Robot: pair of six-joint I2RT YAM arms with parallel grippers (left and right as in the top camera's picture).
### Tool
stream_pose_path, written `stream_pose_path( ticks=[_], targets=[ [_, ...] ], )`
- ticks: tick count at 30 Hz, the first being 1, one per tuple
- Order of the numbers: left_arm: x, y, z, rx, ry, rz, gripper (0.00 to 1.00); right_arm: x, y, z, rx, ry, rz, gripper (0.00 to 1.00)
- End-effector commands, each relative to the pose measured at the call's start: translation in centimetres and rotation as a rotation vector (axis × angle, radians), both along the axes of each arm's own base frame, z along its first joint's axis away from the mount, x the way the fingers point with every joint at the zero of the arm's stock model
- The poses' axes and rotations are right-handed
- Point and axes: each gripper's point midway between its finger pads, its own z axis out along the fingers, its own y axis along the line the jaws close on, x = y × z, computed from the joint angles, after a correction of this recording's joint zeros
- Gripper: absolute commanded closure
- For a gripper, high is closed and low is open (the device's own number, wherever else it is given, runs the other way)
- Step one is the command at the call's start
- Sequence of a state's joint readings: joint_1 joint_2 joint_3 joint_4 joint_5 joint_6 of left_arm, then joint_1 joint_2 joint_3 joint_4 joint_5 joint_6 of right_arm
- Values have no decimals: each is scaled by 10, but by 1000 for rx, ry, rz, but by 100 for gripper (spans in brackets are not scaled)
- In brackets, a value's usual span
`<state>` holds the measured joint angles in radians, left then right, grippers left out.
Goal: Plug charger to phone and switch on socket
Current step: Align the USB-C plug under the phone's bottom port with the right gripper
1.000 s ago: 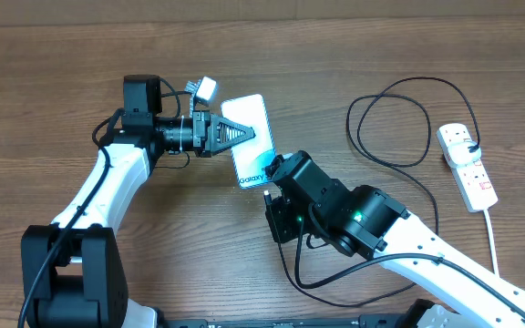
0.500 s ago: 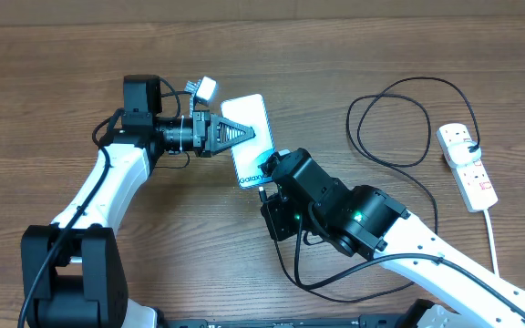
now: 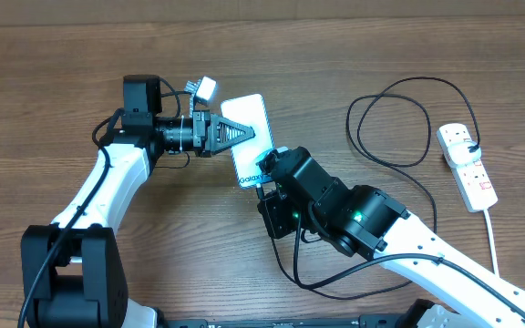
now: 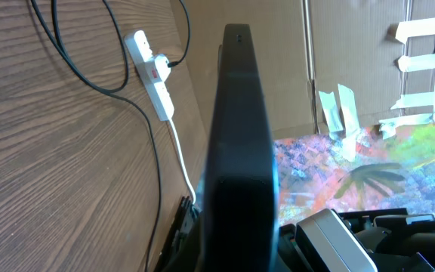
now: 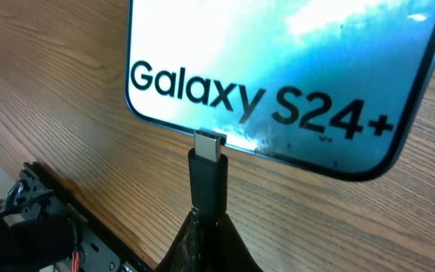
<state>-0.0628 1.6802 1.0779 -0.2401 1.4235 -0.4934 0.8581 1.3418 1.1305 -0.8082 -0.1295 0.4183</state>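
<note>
Overhead and wrist views of a brown wood-grain table (image 3: 62, 55). The slim rectangular smartphone (image 3: 249, 114), with a black edge and a light blue screen, sits near the middle of the scene, screen upward and lettered "Galaxy S24+" at its near end. The left gripper (image 3: 244, 134) reaches in from the left and is closed over the phone's left edge; in the left wrist view the phone (image 4: 240, 151) appears edge-on as a dark slab filling the centre.

The right gripper (image 5: 208, 234) comes from the near right, its fingers pinched together on the small black plug (image 5: 207, 177) of the long thin black charger cable (image 3: 350, 118). The plug's silver tip meets the phone's near edge just below the lettering. Whether it is seated in the port cannot be told.

From the plug, the cable runs under the right arm and lies in a wide loop on the right half of the table. The white oblong power strip (image 3: 468, 164) with red switch marks lies at the far right, well apart from the phone. Its white cord (image 3: 493, 237) trails toward the near edge.
</note>
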Motion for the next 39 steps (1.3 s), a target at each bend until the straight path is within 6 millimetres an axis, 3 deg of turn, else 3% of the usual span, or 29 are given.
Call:
stream_pose_path(
  ticks=[1, 39],
  targets=[
    [-3, -2, 4, -18, -26, -23, 96, 3, 3, 12, 17, -27, 2, 96],
    [-7, -2, 9, -47, -27, -48, 96, 2, 2, 11, 19, -6, -19, 96]
  ],
)
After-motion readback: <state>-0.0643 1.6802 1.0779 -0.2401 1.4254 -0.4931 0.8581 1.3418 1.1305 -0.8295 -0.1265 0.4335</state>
